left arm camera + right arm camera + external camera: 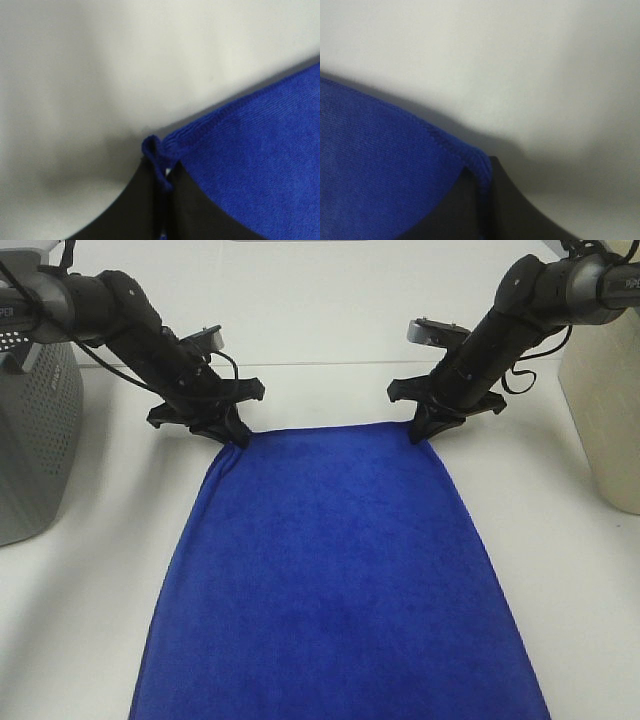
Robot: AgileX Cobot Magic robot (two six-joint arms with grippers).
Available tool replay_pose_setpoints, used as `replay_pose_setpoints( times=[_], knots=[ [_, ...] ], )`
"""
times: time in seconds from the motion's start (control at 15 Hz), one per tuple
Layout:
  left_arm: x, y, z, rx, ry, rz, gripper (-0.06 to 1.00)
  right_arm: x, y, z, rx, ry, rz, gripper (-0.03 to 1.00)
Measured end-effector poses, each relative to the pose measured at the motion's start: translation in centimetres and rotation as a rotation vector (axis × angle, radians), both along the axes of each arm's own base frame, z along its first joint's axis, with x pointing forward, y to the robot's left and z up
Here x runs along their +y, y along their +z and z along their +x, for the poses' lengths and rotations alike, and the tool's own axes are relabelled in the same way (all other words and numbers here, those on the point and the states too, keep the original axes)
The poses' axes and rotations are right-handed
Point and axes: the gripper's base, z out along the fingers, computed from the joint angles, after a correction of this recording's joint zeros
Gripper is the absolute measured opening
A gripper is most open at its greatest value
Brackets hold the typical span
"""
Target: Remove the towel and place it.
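Observation:
The towel [335, 580], a large deep-blue plush cloth, lies spread on the white table and runs from its far edge down to the near edge of the exterior view. My left gripper [237, 437] is shut on the towel's far left corner. The left wrist view shows that hemmed corner [159, 157] pinched between the black fingers [140, 210]. At the far right corner my right gripper [420, 432] is shut too. In the right wrist view the hem [470, 160] folds between the dark fingers [520, 215].
A grey perforated box [35, 440] stands at the left edge of the table. A beige container [605, 410] stands at the right edge. White tabletop [320, 385] lies behind the towel and along both its sides.

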Motion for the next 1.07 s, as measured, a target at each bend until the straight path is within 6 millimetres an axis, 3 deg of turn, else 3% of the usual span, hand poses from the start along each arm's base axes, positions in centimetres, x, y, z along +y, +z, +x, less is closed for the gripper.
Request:
replay_pose_setpoints(
  times=[0.13,0.4,1.07],
  knots=[
    [-0.1,2.1,1.6,-0.127,0.014,0.003,0.01,-0.2,1.6,0.7,-0.114,0.014,-0.028,0.01],
    [-0.2,4.4,3.1,-0.272,0.040,-0.008,0.01,-0.3,2.8,1.8,-0.266,0.013,-0.046,0.01],
    [0.2,6.0,5.7,-0.625,0.149,0.038,0.01,-0.2,4.6,4.5,-0.635,-0.044,-0.064,0.01]
  ],
)
